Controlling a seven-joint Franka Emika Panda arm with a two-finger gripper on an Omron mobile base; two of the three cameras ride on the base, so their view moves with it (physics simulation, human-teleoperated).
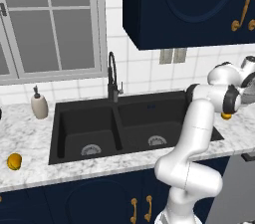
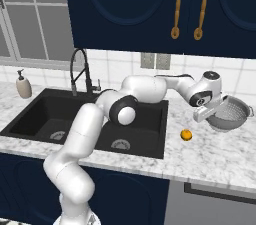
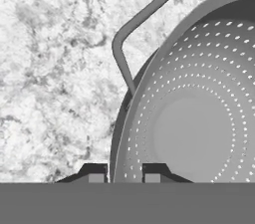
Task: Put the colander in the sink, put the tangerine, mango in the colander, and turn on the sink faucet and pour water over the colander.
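Colander [image 2: 231,112] tilted, bowl facing arm; claw [image 3: 124,174] clamped on rim.

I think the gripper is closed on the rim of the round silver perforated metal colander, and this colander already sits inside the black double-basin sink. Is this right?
Not quite. The gripper is shut on the rim of the round silver perforated metal colander, but the colander is not in the black double-basin sink. The right base view shows it over the marble counter, right of the sink.
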